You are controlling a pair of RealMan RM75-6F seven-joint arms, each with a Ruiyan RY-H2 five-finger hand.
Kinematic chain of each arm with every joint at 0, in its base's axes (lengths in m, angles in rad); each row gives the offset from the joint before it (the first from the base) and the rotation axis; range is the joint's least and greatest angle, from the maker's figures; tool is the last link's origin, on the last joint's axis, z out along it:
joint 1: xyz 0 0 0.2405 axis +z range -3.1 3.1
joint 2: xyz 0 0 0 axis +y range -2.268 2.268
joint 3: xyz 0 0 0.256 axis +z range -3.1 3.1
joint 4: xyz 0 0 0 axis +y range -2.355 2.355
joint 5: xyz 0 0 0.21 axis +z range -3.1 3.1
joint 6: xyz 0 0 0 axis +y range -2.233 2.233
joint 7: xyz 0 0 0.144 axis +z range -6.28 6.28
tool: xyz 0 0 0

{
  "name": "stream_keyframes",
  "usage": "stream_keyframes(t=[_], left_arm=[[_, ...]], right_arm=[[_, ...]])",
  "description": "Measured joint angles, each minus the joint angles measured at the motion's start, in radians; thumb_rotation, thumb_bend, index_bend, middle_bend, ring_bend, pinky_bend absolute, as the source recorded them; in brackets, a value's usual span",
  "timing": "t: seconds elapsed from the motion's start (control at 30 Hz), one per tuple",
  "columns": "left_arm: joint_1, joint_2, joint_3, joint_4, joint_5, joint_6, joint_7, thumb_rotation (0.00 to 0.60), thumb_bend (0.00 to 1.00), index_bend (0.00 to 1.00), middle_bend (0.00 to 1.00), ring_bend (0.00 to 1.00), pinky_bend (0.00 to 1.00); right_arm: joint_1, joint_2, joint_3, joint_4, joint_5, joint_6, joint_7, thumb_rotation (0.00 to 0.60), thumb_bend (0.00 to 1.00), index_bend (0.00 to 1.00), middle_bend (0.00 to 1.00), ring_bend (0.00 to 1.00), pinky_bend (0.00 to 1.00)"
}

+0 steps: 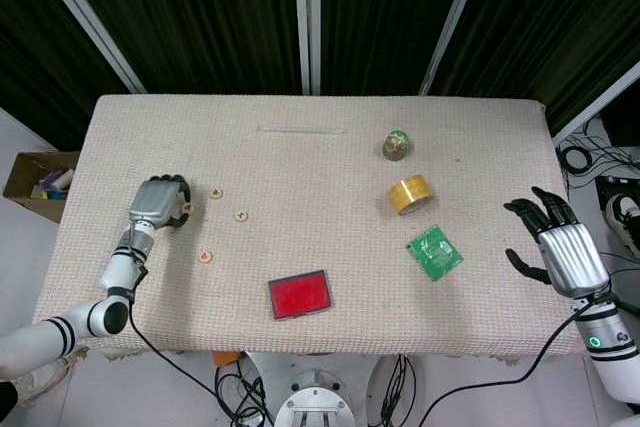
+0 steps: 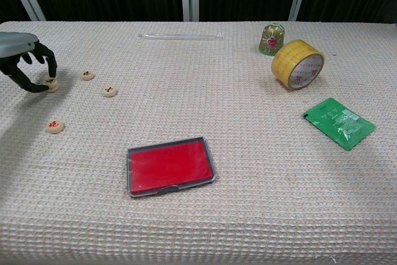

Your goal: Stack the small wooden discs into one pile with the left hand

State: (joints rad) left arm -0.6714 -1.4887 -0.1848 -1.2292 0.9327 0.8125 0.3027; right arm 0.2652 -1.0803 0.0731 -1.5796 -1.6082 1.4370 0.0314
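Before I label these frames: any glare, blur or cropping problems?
Head view: even light, sharp, only soft shadows on the beige woven table. Chest view: the left hand is cropped by the frame edge; faint sheen on the yellow tape roll.

A table covered in a beige woven cloth carries everything; by the left hand lie small wooden discs: two stacked at its fingertips, two just beyond, one nearer the front edge; a red case lies further off; toward the right hand lie a green packet, a yellow tape roll, a small green ornament; a clear tube lies at the back.
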Motion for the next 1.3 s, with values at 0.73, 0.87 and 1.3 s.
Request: stream_keyframes(t=[0.73, 0.87, 1.3], left_arm=[[-0.011, 0.01, 0.016, 0.0, -0.033, -0.013, -0.006, 0.6, 0.33, 0.43, 0.21, 0.2, 0.23], [-0.012, 0.012, 0.019, -0.005, -0.039, -0.012, -0.004, 0.6, 0.32, 0.41, 0.21, 0.2, 0.23], [-0.004, 0.034, 0.01, -0.056, -0.014, 0.044, -0.028, 0.6, 0.29, 0.26, 0.16, 0.18, 0.22]], right_arm=[[-0.005, 0.001, 0.003, -0.006, 0.004, -0.003, -0.007, 0.6, 0.23, 0.24, 0.25, 0.06, 0.18], [-0.004, 0.0, 0.004, -0.005, 0.005, -0.005, -0.004, 0.6, 0.23, 0.24, 0.26, 0.06, 0.18], [-0.008, 0.002, 0.006, -0.002, 0.006, 0.0, 0.002, 0.6, 0.23, 0.24, 0.26, 0.06, 0.18]])
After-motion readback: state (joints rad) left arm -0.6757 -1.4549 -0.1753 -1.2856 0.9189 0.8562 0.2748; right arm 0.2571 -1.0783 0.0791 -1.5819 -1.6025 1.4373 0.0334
